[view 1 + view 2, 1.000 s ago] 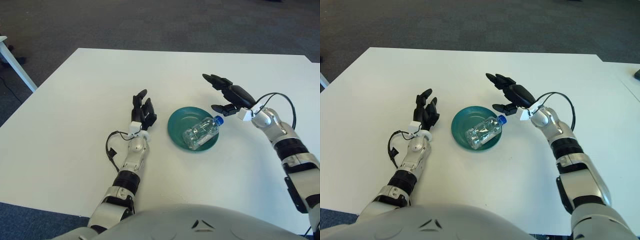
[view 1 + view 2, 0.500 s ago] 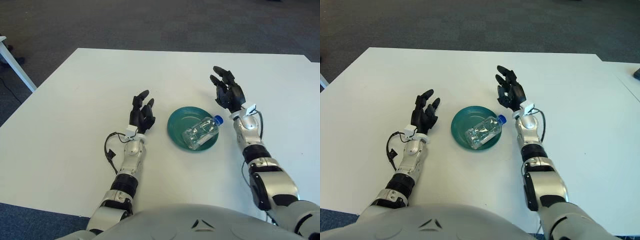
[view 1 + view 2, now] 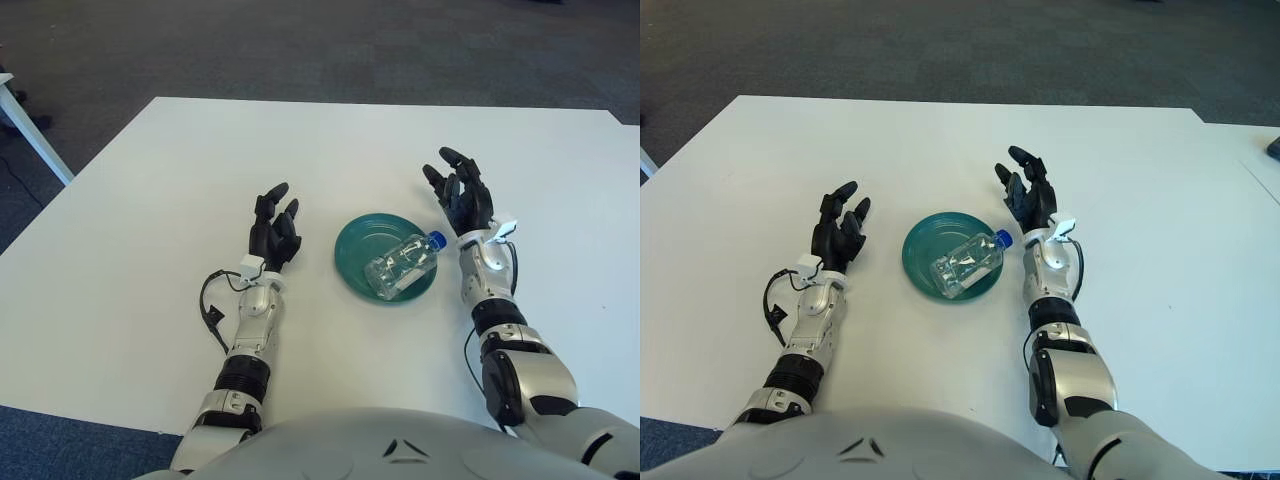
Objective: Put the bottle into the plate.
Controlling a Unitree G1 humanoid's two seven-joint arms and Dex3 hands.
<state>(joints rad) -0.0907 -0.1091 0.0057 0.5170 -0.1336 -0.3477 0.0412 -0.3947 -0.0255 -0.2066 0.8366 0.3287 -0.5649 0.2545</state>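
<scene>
At centre of counter (image 3: 150, 200): green plate (image 3: 352, 256) carrying the bottle.
Bottle (image 3: 400, 266): clear, lying on its side in the plate, blue cap toward the right rim.
Right hand (image 3: 462, 200): just right of the plate, fingers spread, holding nothing.
Left hand (image 3: 273, 230): left of the plate, fingers relaxed apart, holding nothing.

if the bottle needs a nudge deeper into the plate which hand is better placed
Right. The right hand shows open just beside the blue cap end of the bottle, which pokes over the rim of the plate. The left hand is open too, but sits further off, on the plate's opposite side.
</scene>
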